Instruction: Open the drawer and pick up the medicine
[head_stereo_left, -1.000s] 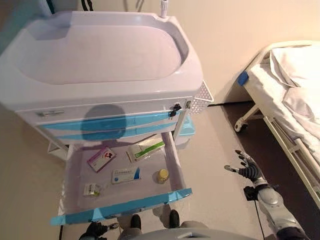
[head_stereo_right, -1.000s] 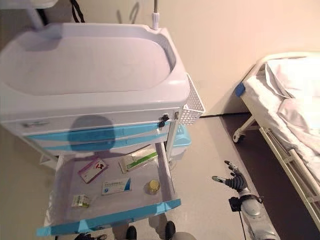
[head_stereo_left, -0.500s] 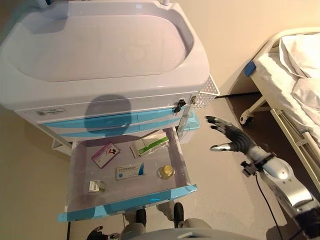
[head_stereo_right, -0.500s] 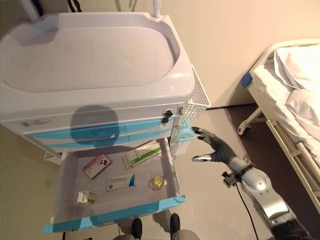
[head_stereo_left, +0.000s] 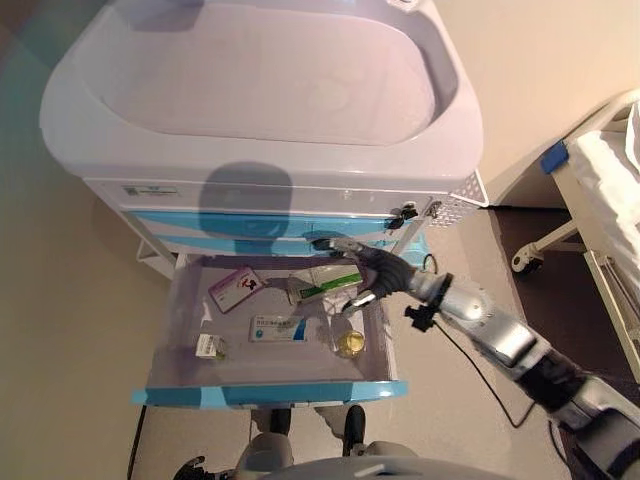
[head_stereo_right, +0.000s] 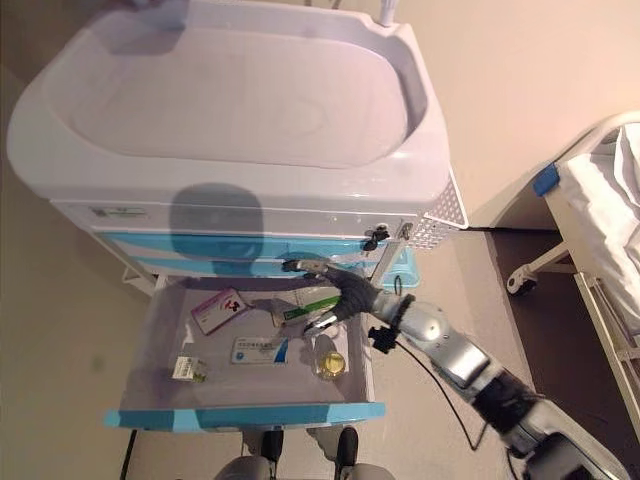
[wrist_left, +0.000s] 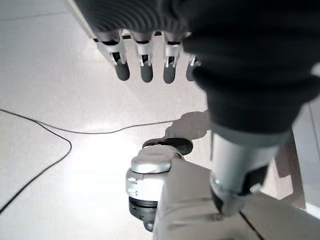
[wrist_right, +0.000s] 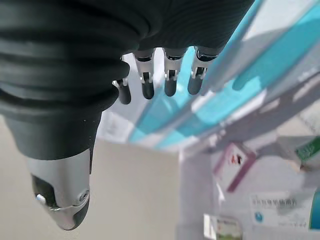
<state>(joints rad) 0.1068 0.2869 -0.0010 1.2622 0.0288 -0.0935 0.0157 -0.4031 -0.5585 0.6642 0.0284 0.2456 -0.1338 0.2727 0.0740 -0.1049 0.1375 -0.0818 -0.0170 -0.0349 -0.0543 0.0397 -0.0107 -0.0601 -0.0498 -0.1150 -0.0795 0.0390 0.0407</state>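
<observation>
The cart's lowest drawer (head_stereo_left: 270, 393) stands pulled open, with a blue front. Inside lie a pink box (head_stereo_left: 236, 288), a green-and-white box (head_stereo_left: 325, 285), a blue-and-white box (head_stereo_left: 279, 328), a small green-and-white box (head_stereo_left: 208, 346) and a yellow-capped bottle (head_stereo_left: 350, 344). My right hand (head_stereo_left: 375, 272) reaches in over the drawer's back right part, just above the green-and-white box, fingers (wrist_right: 170, 82) straight and holding nothing. My left hand (head_stereo_left: 190, 467) hangs low below the drawer front, its fingers (wrist_left: 145, 70) relaxed over the floor.
The white cart (head_stereo_left: 270, 100) has a wide tray top, shut blue drawers and a mesh side basket (head_stereo_left: 455, 200). A bed (head_stereo_left: 610, 180) on castors stands to the right. Bare floor lies between cart and bed.
The camera has shifted. My right hand has swung from beside the cart's right side leftward into the open drawer, over the green-and-white box. The left hand stays low.
</observation>
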